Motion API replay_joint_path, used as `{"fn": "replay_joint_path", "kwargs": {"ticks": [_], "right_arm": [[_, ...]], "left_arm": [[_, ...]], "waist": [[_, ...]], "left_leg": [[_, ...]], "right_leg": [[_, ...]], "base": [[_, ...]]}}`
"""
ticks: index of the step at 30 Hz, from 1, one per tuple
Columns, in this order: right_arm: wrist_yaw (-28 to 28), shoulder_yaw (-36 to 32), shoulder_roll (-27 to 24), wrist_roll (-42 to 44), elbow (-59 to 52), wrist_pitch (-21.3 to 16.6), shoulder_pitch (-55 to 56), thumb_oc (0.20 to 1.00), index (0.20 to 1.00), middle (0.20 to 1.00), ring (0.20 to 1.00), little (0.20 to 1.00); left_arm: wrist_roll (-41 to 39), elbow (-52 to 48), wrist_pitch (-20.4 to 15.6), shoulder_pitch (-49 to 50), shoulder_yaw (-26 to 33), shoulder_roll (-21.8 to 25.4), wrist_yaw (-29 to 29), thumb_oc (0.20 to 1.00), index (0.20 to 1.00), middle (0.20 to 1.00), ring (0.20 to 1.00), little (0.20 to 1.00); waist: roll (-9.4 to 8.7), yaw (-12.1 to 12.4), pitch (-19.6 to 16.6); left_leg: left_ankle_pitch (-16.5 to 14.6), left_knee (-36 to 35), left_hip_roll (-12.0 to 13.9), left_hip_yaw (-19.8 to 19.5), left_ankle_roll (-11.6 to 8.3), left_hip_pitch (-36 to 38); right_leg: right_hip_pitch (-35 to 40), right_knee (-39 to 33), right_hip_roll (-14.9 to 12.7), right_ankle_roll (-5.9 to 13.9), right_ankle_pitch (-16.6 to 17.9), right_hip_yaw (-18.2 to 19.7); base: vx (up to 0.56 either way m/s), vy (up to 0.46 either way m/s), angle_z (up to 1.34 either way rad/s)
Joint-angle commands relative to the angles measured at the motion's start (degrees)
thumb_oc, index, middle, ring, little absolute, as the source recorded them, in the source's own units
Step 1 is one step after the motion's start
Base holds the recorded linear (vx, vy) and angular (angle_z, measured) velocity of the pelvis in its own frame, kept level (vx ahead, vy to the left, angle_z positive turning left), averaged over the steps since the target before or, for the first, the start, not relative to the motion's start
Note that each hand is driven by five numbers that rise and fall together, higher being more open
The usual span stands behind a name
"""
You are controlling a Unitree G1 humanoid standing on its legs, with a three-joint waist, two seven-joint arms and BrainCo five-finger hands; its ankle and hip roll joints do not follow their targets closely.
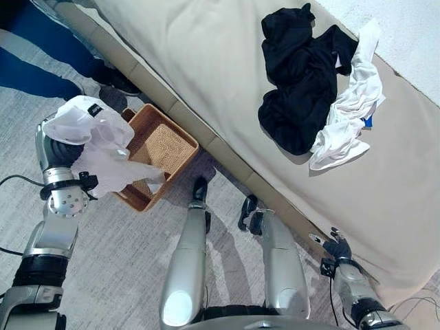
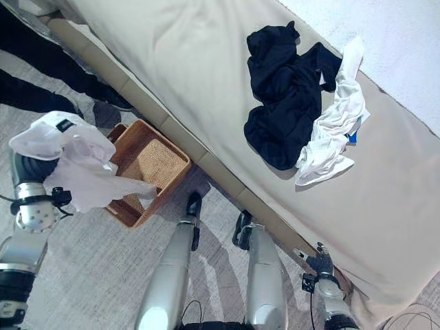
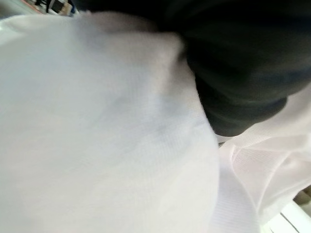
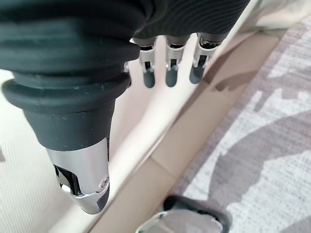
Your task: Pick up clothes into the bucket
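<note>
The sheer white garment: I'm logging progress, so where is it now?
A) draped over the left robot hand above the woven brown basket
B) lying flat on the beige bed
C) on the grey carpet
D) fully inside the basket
A: the sheer white garment hangs over the left robot hand, its tail trailing over the woven brown basket rim.

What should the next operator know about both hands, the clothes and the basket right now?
Left hand: wrapped in a white garment that drapes over the near rim of the wicker basket; fingers hidden, gripping it.
Right hand: fingers relaxed, holding nothing, beside the bed edge.
Done: white garment brought to the basket, not yet dropped in.
Left: release it, then fetch the black garment and the other white garment, both on the bed.
</note>
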Motion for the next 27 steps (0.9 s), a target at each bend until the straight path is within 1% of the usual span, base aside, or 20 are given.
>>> {"fn": "replay_joint_path", "kwargs": {"ticks": [1,2,3,5,6,10,11,13,14,15,16,19,22,27], "right_arm": [[-1.4,1.9,-0.7,1.6,0.7,-2.6,-0.7,1.000,1.000,1.000,1.000,1.000],[-1.4,1.8,-0.6,1.6,0.7,-2.6,-0.7,1.000,1.000,1.000,1.000,1.000],[-1.4,2.2,-0.6,2.0,-0.1,-2.9,-1.0,1.000,1.000,1.000,1.000,1.000],[-1.3,2.4,-0.6,2.1,-0.6,-3.0,-0.8,1.000,1.000,1.000,1.000,1.000],[-1.3,2.4,-0.8,2.3,-1.9,-3.3,-0.7,1.000,1.000,1.000,1.000,1.000],[-1.3,2.5,-1.0,2.9,-3.5,-3.7,-0.5,1.000,1.000,1.000,1.000,1.000],[-1.5,2.8,-1.1,3.1,-4.4,-4.0,-0.2,1.000,1.000,1.000,1.000,1.000],[-1.4,2.9,-1.1,3.2,-4.9,-4.2,-0.1,1.000,1.000,1.000,1.000,1.000],[-1.6,3.1,-1.1,3.7,-5.4,-4.4,-0.1,1.000,1.000,1.000,1.000,1.000],[-1.6,3.1,-1.1,3.7,-5.4,-4.4,-0.1,1.000,1.000,1.000,1.000,1.000],[-1.9,3.5,-1.4,4.3,-6.4,-4.7,0.4,1.000,1.000,1.000,1.000,1.000],[-2.2,3.5,-1.8,5.0,-7.3,-5.0,1.0,1.000,1.000,1.000,1.000,1.000],[-2.7,2.9,-2.4,6.0,-7.7,-5.2,1.2,1.000,1.000,1.000,1.000,1.000],[-4.0,2.0,-3.6,7.0,-8.2,-5.4,1.1,1.000,1.000,1.000,1.000,1.000]], "left_arm": [[3.6,0.3,-1.9,-5.1,-0.1,5.8,3.4,0.200,0.200,0.200,0.200,0.200],[3.6,0.4,-1.9,-5.2,-0.2,5.8,3.4,0.200,0.200,0.200,0.200,0.200],[3.6,2.0,-1.6,-5.7,-0.6,7.0,3.2,0.200,0.200,0.200,0.200,0.200],[3.9,3.2,-1.5,-6.3,-1.0,7.6,3.3,0.200,0.200,0.200,0.200,0.200],[3.7,5.3,-1.3,-6.4,-1.5,8.4,2.7,0.200,0.200,0.200,0.200,0.200],[3.9,7.3,-0.9,-6.8,-2.5,9.6,2.4,0.200,0.200,0.200,0.200,0.200],[3.6,8.8,-0.8,-7.0,-3.1,9.8,2.2,0.200,0.200,0.200,0.200,0.200],[3.2,9.3,-0.8,-7.3,-3.2,9.8,2.2,0.200,0.200,0.200,0.200,0.200],[2.6,10.6,-0.7,-7.5,-3.5,9.9,2.3,0.200,0.200,0.200,0.200,0.200],[2.6,10.6,-0.7,-7.5,-3.5,9.9,2.3,0.200,0.200,0.200,0.200,0.200],[2.4,12.2,-0.1,-7.2,-4.1,10.0,2.3,0.200,0.200,0.200,0.200,0.200],[1.8,13.7,0.4,-7.4,-4.9,9.7,2.4,0.200,0.200,0.200,0.200,0.200],[1.4,15.3,0.8,-8.4,-6.7,9.1,2.1,0.200,0.200,0.200,0.200,0.200],[0.9,17.4,1.6,-11.4,-10.4,7.9,1.2,0.200,0.200,0.200,0.200,0.200]], "waist": [[-0.10,-1.0,-0.8],[-0.13,-1.0,-0.8],[-0.56,-1.1,-0.8],[-0.77,-1.1,-0.8],[-1.14,-1.4,-0.8],[-1.89,-1.7,-0.8],[-2.54,-2.0,-0.8],[-2.85,-2.1,-0.8],[-3.54,-2.5,-0.8],[-3.56,-2.4,-0.8],[-4.40,-2.7,-0.8],[-4.91,-2.9,-0.8],[-5.15,-3.4,-0.8],[-5.40,-4.2,-0.8]], "left_leg": [[-1.4,-3.6,-0.7,1.1,1.60,4.3],[-1.3,-3.7,-0.7,1.2,1.60,4.4],[-0.6,-5.4,-0.4,1.4,1.54,4.8],[-0.2,-6.0,-0.3,1.4,1.48,4.9],[0.0,-6.4,-0.3,1.4,1.51,4.7],[-0.3,-5.4,-0.1,2.0,1.65,3.2],[-1.0,-3.5,-0.2,2.5,1.77,1.3],[-1.4,-2.2,-0.1,2.7,1.82,0.0],[-2.8,1.2,0.0,3.1,2.11,-2.4],[-2.9,1.4,0.0,3.2,2.11,-2.6],[-7.0,7.1,0.4,3.5,2.57,-4.7],[-10.3,13.8,0.7,4.1,3.53,-9.2],[-12.4,19.5,0.5,4.1,4.11,-14.5],[-13.5,23.3,0.0,3.8,4.35,-20.4]], "right_leg": [[3.2,-12.1,-2.4,4.85,9.4,3.6],[3.2,-12.2,-2.4,4.85,9.4,3.6],[3.2,-14.0,-2.1,5.34,10.6,3.6],[3.2,-14.8,-2.1,5.44,11.1,3.5],[3.0,-15.6,-2.0,5.79,11.7,3.6],[1.8,-15.9,-1.9,6.15,12.5,4.2],[0.4,-15.5,-1.8,6.17,12.8,4.7],[-0.7,-15.0,-1.7,6.12,12.8,5.0],[-2.6,-13.8,-1.4,6.15,12.6,5.7],[-2.7,-13.6,-1.3,6.15,12.6,5.8],[-4.2,-10.1,-0.6,6.54,10.2,7.5],[-8.4,-4.6,0.0,6.53,8.5,8.8],[-12.9,0.3,0.1,6.59,6.9,9.4],[-18.4,4.0,-0.4,6.25,5.5,9.2]], "base": [[-0.02,0.013,-0.09],[-0.01,0.011,-0.09],[-0.01,0.001,-0.07],[-0.01,0.003,-0.09],[-0.01,0.029,-0.08],[0.00,0.057,-0.09],[-0.01,0.055,-0.10],[-0.01,0.061,-0.10],[-0.01,0.053,-0.11],[0.06,0.094,-0.20],[0.08,0.075,-0.31],[0.03,0.108,-0.40],[0.01,0.075,-0.21],[0.02,0.043,0.04]]}}
